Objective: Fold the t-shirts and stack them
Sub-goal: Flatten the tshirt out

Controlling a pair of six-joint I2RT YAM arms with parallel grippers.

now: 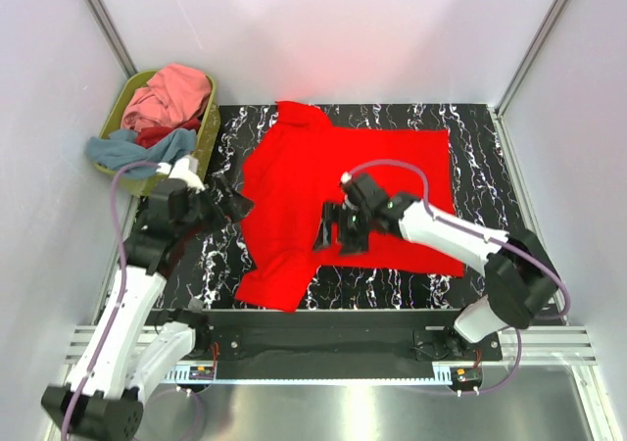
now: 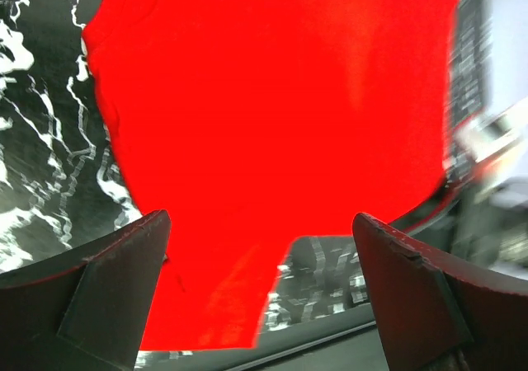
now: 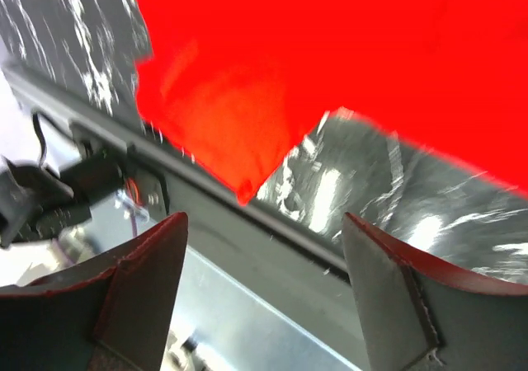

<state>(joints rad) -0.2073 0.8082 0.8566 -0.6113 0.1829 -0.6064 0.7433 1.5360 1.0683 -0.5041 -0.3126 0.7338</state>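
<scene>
— How much room is there at the edges?
— The bright red cloth t-shirt lies spread flat mid-table. Its near-left corner reaches the front edge, by the black mounting bar. Bare strips of the black white-veined marble-look tabletop show on both sides of it. White walls close in on three sides.
— And the others?
— A pink shirt and a grey-blue shirt are heaped in the olive-green plastic basket at the far-left corner.
— The jaws?
— The left gripper is at the shirt's left edge, spread wide and empty. The right gripper is over the shirt's near part, fingers well apart, holding nothing.
</scene>
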